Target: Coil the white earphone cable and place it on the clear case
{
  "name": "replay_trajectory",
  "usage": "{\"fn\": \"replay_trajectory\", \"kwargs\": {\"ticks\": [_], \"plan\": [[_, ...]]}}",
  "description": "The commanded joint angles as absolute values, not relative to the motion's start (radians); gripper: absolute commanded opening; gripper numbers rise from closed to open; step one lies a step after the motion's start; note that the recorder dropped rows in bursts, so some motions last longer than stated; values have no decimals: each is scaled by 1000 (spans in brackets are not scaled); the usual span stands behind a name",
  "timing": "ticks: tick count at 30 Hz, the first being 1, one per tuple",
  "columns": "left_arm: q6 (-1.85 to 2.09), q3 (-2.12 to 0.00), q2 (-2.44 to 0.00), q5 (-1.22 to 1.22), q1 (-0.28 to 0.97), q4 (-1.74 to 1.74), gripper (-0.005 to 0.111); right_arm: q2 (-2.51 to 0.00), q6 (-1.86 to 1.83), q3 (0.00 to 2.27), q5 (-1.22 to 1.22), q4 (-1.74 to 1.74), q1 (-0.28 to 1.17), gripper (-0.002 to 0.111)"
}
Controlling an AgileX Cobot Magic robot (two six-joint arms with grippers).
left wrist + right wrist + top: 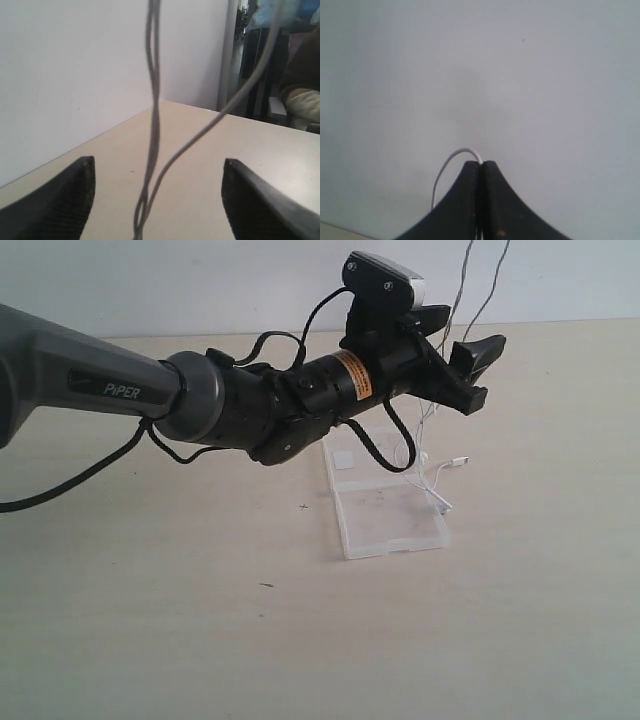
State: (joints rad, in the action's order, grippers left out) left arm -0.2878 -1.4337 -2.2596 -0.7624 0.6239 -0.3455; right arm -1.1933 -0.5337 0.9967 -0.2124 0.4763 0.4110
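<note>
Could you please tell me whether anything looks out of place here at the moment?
The white earphone cable is uncoiled: it hangs in loose strands from the shut right claw, passes ungripped through the open left claw, and its lower end sprawls over the edge of the clear case.

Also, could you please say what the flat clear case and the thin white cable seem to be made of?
The flat transparent rectangular case seems rigid glossy plastic: the table shows through it. The thin white earphone cable looks rubber- or plastic-coated; it hangs and bends loosely.

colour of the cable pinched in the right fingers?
White; the earphone cable shows best in the right wrist view.
</note>
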Motion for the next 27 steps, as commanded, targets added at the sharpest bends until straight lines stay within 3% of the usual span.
{"fn": "replay_trajectory", "kwargs": {"ticks": [1,27], "plan": [[-288,-1442,-2259,-779,626,-318,69,-1187,-540,997,-217,469,405,0],[-291,-1517,-2346,-750,626,-302,69,-1212,-540,997,-216,469,405,0]]}}
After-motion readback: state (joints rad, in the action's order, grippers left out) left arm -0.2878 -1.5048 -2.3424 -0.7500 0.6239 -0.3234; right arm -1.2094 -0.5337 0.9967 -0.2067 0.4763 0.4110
